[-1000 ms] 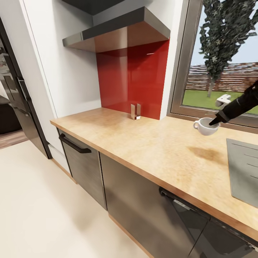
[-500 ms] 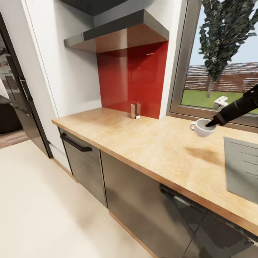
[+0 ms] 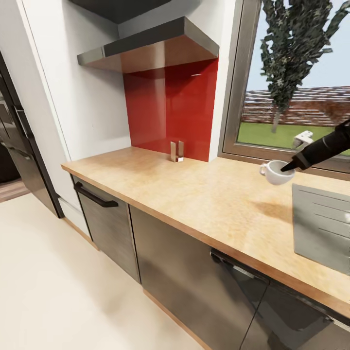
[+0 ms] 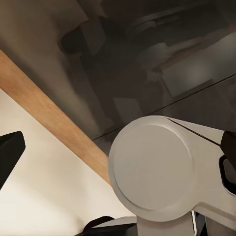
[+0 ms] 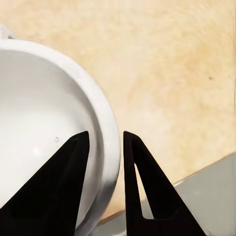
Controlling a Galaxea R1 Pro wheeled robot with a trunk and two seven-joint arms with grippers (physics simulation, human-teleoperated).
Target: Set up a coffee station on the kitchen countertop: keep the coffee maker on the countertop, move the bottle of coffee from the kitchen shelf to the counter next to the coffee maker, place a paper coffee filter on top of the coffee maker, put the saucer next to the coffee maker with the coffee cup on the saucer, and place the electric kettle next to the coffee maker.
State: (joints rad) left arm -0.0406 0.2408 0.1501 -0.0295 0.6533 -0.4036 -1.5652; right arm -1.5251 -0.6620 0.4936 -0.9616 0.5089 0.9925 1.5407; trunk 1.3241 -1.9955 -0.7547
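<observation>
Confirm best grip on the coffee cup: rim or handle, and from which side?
Rim, from above. The coffee cup hangs upright with its mouth open, and the right gripper already pinches its wall, one finger inside, one outside. The loop handle looks too small to offer a surer hold.

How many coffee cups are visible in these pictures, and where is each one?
1. The coffee cup is held by its rim in the right end effector, above the kitchen countertop near the window. Other cups may be outside the pictures.
</observation>
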